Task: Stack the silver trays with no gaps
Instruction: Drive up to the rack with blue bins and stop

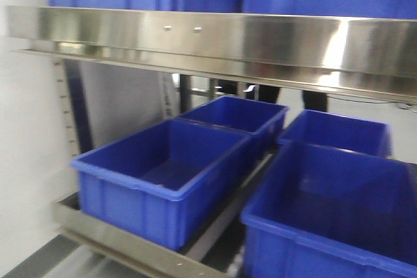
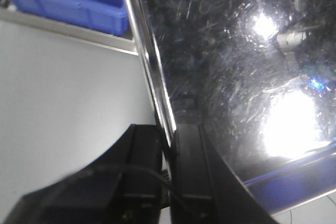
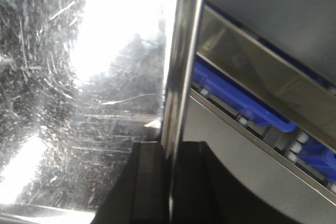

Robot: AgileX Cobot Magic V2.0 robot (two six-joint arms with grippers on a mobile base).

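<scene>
- The left gripper (image 2: 169,141), jaws nearly together, pinches the rim of a scratched silver tray (image 2: 226,77). The tray's glaring face fills the right of the left wrist view.
- The right gripper (image 3: 170,153) clamps a tray rim the same way, with the shiny surface on its left.
- Blue bins (image 1: 163,167) line the rack under a steel rail (image 1: 195,37).

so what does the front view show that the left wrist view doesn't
Only the front view: four open blue bins on the lower shelf, and the screwed steel shelf rail above them. Only the left wrist view: the left hand clamped on the rim of a scratched silver tray with glare on it. Both: blue bins on steel shelving.
</scene>
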